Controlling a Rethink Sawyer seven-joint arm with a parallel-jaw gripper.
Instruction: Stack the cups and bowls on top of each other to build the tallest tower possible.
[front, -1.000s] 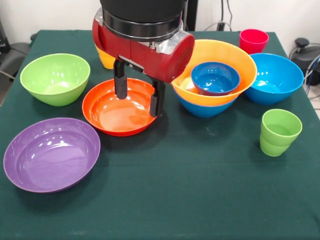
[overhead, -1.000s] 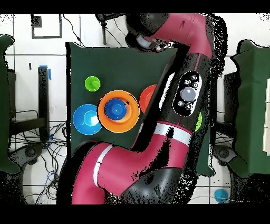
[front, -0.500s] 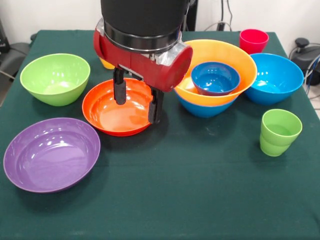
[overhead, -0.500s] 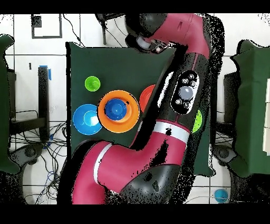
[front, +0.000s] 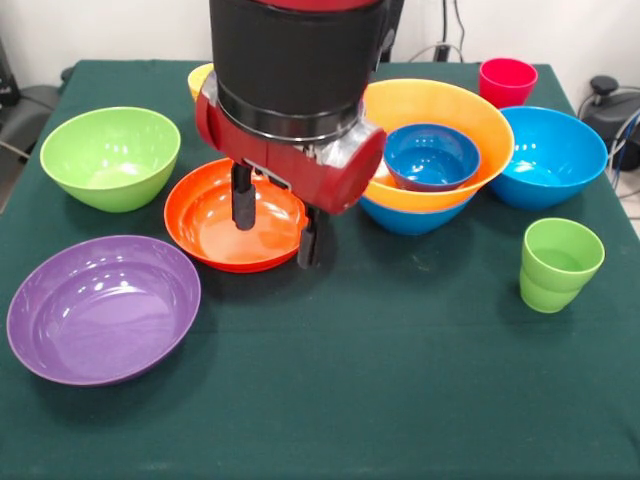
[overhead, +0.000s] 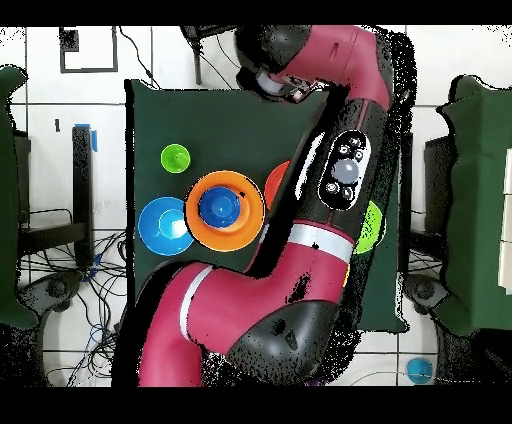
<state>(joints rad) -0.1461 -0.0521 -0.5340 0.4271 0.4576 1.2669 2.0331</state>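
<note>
My gripper (front: 275, 222) is open and high over the table. In the front view one finger (front: 243, 203) is in front of the orange-red bowl and the other (front: 308, 243) is just outside its right rim. The tower (front: 430, 150) stands to the right: a small blue bowl (front: 432, 155) in the large yellow-orange bowl (front: 455, 105), on a blue bowl (front: 410, 217). Loose on the table are a lime green bowl (front: 110, 155), a purple bowl (front: 100, 305) and another blue bowl (front: 555, 155). The cups stand apart: light green (front: 558, 262), red-pink (front: 507, 80), and yellow (front: 200, 78), mostly behind the arm.
In the overhead view the arm (overhead: 340, 190) covers the gripper and most of the orange-red bowl (overhead: 277, 183). The light green cup (overhead: 176, 158), the tower (overhead: 225, 210) and the loose blue bowl (overhead: 160, 225) show to its left. Dark green cloth (front: 400, 380) covers the table.
The gripper has moved slightly lower. More of the yellow cup shows. The bowls and cups have not moved.
</note>
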